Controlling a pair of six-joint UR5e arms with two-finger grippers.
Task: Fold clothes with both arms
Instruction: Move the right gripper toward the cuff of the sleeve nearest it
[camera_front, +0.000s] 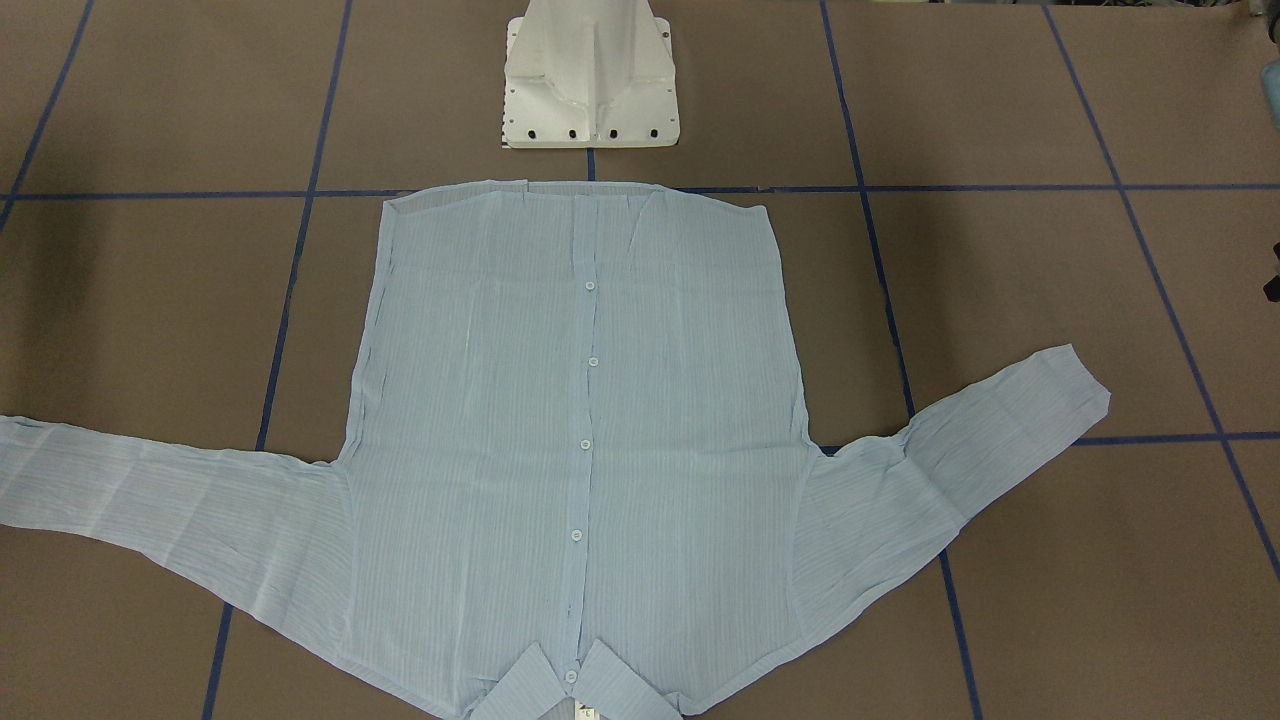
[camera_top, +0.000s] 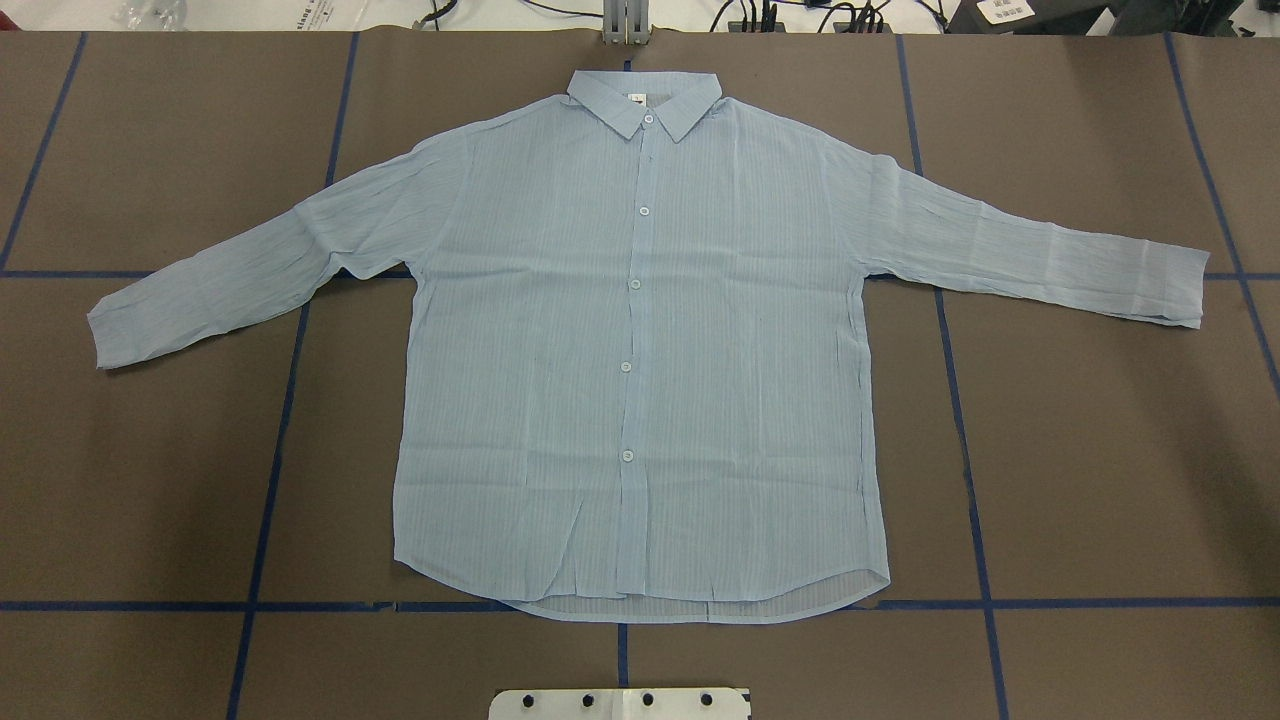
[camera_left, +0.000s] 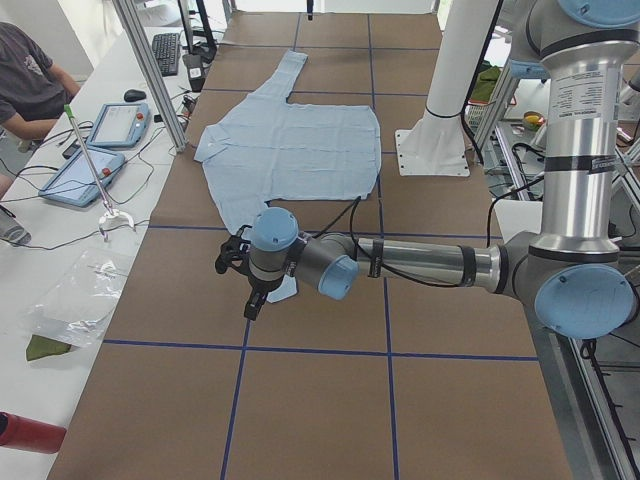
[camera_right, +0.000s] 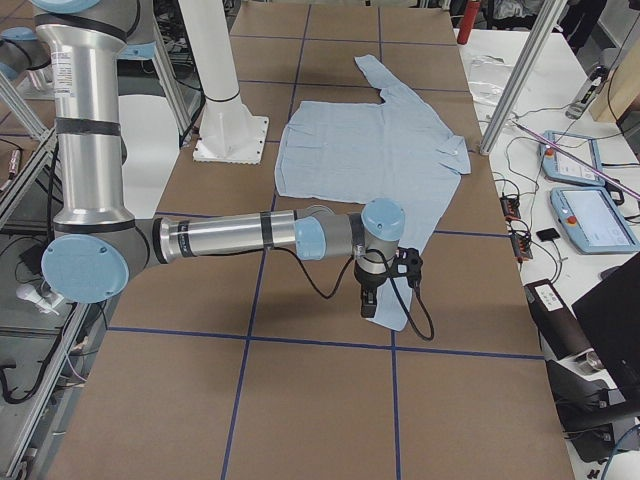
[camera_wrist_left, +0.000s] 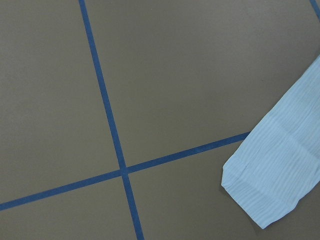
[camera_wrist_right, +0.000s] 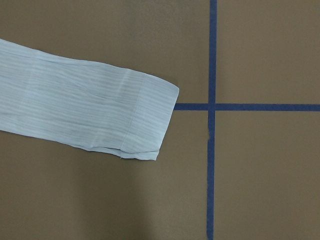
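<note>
Shirt (camera_top: 700, 350) flat on table (camera_top: 1100, 480), buttoned, front up

Brown table (camera_top: 1100, 450) divided into squares by blue tape lines (camera_top: 268, 500); a white pedestal base (camera_front: 590, 75) stands on it. White side table (camera_left: 60, 240) carrying two blue-edged tablets (camera_left: 125, 125), a keyboard (camera_left: 166, 52), a clear plastic bag (camera_left: 85, 295) and a red cylinder (camera_left: 28, 432). Seated person (camera_left: 25, 80) at its far end.
</note>
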